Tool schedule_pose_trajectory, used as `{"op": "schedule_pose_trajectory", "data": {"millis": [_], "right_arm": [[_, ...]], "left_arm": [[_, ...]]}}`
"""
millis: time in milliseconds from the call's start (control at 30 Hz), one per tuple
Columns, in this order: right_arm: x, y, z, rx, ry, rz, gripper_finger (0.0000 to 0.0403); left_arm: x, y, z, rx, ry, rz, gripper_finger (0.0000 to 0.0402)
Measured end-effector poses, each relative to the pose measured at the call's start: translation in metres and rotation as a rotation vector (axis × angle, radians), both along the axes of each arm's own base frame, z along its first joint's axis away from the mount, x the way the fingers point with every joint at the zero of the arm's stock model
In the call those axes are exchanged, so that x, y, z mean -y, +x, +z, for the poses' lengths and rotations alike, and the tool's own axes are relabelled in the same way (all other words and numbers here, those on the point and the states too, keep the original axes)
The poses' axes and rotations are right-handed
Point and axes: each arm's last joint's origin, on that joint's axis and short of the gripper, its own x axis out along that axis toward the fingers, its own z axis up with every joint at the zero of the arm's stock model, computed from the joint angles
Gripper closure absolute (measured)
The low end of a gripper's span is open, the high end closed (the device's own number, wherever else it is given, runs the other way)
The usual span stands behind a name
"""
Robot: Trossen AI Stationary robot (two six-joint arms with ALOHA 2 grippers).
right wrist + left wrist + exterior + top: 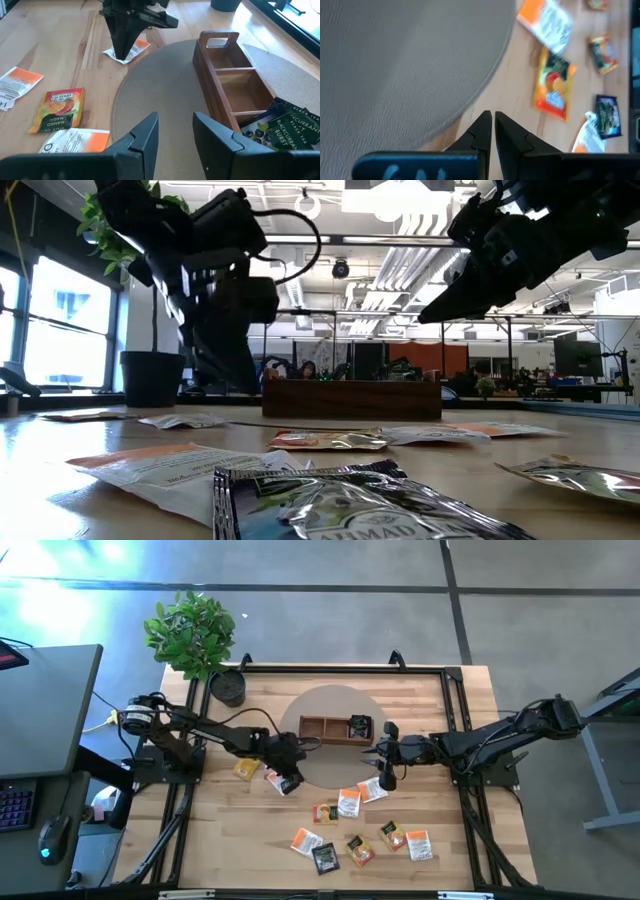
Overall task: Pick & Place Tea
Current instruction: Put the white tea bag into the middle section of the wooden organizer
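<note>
Now both arms reach toward the middle of the worktop [455, 840], where a wooden tray [325, 728] with three compartments stands on a round grey mat [335, 765].

One end compartment, the one on the right arm's side, already holds black packets [287, 127] (the label reads blackcurrant); the other two are empty. Probably each compartment is meant for one kind of tea, so the black ones lie together there.

The right pincer [175, 131] hovers over the mat just beside the tray, its fingers apart and nothing between them. From this place it can go either to the tray or to the loose packets [360, 825], so I judge it is between two picks.

The left pincer [492, 131] is closed, its two fingertips pressed together with no packet between them. It hangs above the edge of the mat on the left arm's side, close to a white-and-orange packet [281, 782] and a yellow one [246, 769] near the mat's edge.

The rest of the tea is spread flat on the wood in front of the mat: orange mango packets [59, 109], white-and-orange ones, one black one [325, 857]. They lie flat and thin, so I think a pincer must come straight down and pinch at an edge. Most of the task is still to do.
</note>
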Motion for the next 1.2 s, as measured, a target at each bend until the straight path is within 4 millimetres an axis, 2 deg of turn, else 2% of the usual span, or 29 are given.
{"op": "schedule_pose_trajectory", "data": {"millis": [233,333,500,633,700,867,1033,1100,1200], "right_arm": [[0.000,0.000,-0.001,-0.007,-0.002,0.001,0.0285],[0.000,0.000,-0.001,-0.007,-0.002,0.001,0.0284],[0.000,0.000,-0.001,-0.007,-0.003,0.001,0.0285],[0.000,0.000,-0.001,-0.007,-0.004,0.001,0.0284],[0.000,0.000,-0.001,-0.008,-0.015,0.007,0.0284],[0.000,0.000,-0.001,-0.011,-0.026,0.013,0.0284],[0.000,-0.001,-0.001,-0.021,-0.027,0.013,0.0284],[0.000,-0.001,-0.002,-0.026,-0.028,0.013,0.0284],[0.000,-0.001,-0.002,-0.025,-0.028,0.013,0.0284]], "left_arm": [[0.000,0.001,0.001,0.042,0.083,-0.079,0.0379],[-0.004,0.003,0.003,0.028,0.128,-0.073,0.0366],[-0.014,0.016,0.034,0.041,0.257,-0.143,0.0315],[-0.017,0.021,0.058,-0.044,0.330,-0.247,0.0267],[-0.016,0.018,0.064,-0.114,0.333,-0.273,0.0248],[0.005,0.008,0.049,-0.281,0.319,-0.370,0.0228],[0.043,-0.002,0.037,-0.310,0.496,-0.495,0.0235],[0.054,0.002,0.028,-0.315,0.556,-0.497,0.0238],[0.065,0.000,0.023,-0.347,0.605,-0.407,0.0239]]}}
